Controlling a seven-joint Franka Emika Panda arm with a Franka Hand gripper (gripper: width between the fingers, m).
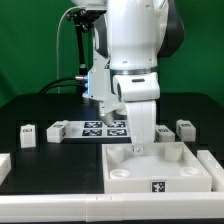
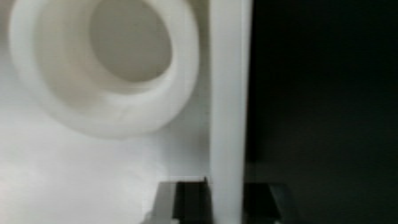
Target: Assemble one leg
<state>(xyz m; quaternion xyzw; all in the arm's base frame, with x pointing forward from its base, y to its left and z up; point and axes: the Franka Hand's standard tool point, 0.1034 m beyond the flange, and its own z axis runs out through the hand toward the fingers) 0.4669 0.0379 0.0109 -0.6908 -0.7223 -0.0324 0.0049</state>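
My gripper (image 1: 136, 112) is shut on the far rim of the large white square panel. My fingers are a little left of the middle of that rim. In the wrist view the panel's rim is a narrow white bar between my dark fingers (image 2: 187, 202). It runs beside the panel's round corner recess (image 2: 111, 60). Legs lie on the table: two at the exterior view's left (image 1: 28, 133) (image 1: 57, 129) and two at its right (image 1: 184, 127).
The marker board (image 1: 95, 128) lies on the black table behind the panel, partly hidden by the arm. A white part (image 1: 4, 166) shows at the left edge of the exterior view. The arm's body blocks the middle of that view.
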